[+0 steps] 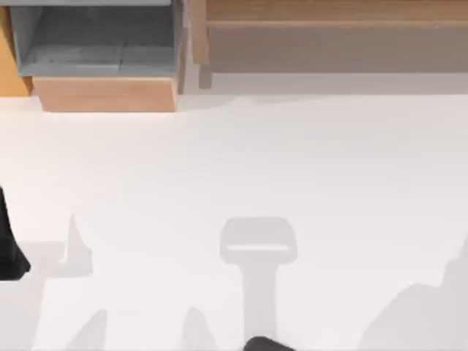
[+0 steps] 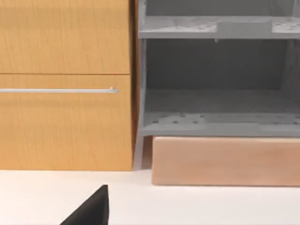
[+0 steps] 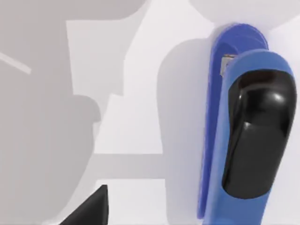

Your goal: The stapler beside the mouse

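Observation:
The stapler (image 3: 253, 61) lies on the white table right under my right wrist camera, seen from very close. It is a bright blue oblong body with a glossy black top piece. A dark part of my right gripper (image 3: 90, 209) shows at the edge of that view, beside the stapler and apart from it. A dark part of my left gripper (image 2: 91, 209) hangs over the table in front of the cabinet, and my left arm (image 1: 10, 248) shows at the table's left edge. The mouse is out of view.
A wooden drawer cabinet (image 2: 65, 84) with a metal handle stands at the back left. Beside it is a grey shelf unit (image 1: 99, 36) on a wooden base (image 2: 225, 161). A long wooden shelf (image 1: 336, 36) runs along the back right. A dark rounded shape (image 1: 267, 344) sits at the front edge.

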`<state>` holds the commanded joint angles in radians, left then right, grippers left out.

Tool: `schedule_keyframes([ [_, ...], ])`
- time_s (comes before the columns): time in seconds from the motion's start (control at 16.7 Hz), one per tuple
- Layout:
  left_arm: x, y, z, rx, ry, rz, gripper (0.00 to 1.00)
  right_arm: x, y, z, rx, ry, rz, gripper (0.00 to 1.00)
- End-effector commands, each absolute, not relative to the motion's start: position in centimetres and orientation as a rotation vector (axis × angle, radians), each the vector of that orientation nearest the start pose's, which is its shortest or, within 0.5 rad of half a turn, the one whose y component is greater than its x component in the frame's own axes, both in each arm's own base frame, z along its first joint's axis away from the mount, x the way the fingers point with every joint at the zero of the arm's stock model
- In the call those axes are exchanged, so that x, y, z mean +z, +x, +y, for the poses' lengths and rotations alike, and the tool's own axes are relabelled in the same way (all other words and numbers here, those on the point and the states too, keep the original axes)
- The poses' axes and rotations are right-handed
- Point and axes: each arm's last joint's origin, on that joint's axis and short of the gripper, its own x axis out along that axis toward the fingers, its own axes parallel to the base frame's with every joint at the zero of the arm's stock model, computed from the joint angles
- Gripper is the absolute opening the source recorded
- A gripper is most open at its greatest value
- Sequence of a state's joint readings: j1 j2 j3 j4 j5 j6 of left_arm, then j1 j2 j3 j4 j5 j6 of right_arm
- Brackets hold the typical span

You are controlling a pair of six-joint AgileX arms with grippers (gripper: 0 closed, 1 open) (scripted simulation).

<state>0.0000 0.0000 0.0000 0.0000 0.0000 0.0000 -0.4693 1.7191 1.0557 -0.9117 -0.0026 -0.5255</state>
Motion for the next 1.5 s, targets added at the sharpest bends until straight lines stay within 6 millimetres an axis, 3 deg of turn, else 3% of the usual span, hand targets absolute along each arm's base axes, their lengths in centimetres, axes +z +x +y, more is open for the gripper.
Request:
schedule_keyframes([
  [0.36,16.0,10.6,-0.1,0.000,0.000,0.000,1.00,11.6,26.4,-13.3,0.047,-0.044,1.568,1.00],
  [0.6,16.0,10.6,-0.1,0.000,0.000,0.000,1.00,11.4,26.4,-13.3,0.048,-0.043,1.570,1.00],
  [1.38,16.0,10.6,-0.1,0.000,0.000,0.000,1.00,11.4,26.4,-13.3,0.048,-0.043,1.570,0.02],
  [1.5,16.0,10.6,-0.1,0.000,0.000,0.000,1.00,11.4,26.4,-13.3,0.048,-0.043,1.570,0.00],
])
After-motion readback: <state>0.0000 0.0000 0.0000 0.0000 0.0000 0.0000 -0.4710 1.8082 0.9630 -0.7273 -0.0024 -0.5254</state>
